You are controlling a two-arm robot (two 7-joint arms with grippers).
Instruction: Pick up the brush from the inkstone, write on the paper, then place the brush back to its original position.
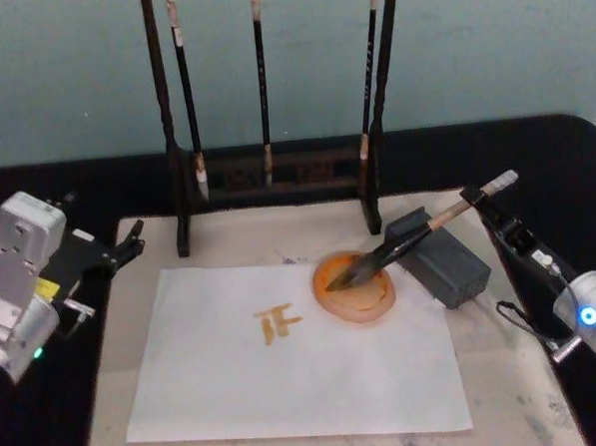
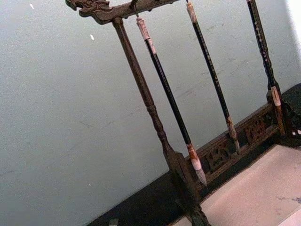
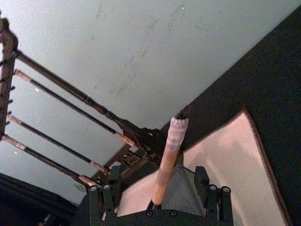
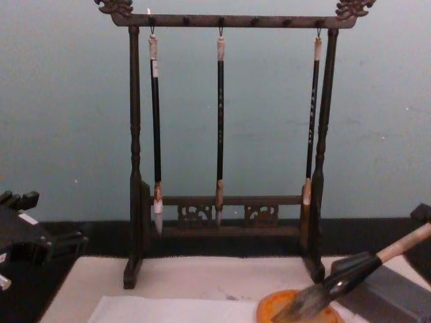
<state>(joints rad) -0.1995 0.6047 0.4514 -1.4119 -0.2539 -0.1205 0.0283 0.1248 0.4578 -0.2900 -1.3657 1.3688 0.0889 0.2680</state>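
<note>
The brush (image 1: 418, 232) lies tilted across the dark grey inkstone block (image 1: 455, 270). Its dark tuft rests in a shallow orange dish (image 1: 332, 299), and its tan handle points back to the right. In the chest view the brush (image 4: 357, 269) shows at the lower right. My right gripper (image 1: 482, 201) is at the handle's end. In the right wrist view my right gripper (image 3: 157, 188) is open, a finger on each side of the handle (image 3: 164, 165) with gaps between. The paper (image 1: 286, 373) bears orange strokes (image 1: 277, 322). My left gripper (image 1: 129, 247) is parked open at the left, off the mat.
A dark wooden rack (image 1: 275, 174) with three thin black-handled brushes hanging from it stands behind the paper. A beige felt mat (image 1: 506, 372) lies under everything on a black table. The dish overlaps the paper's far right corner.
</note>
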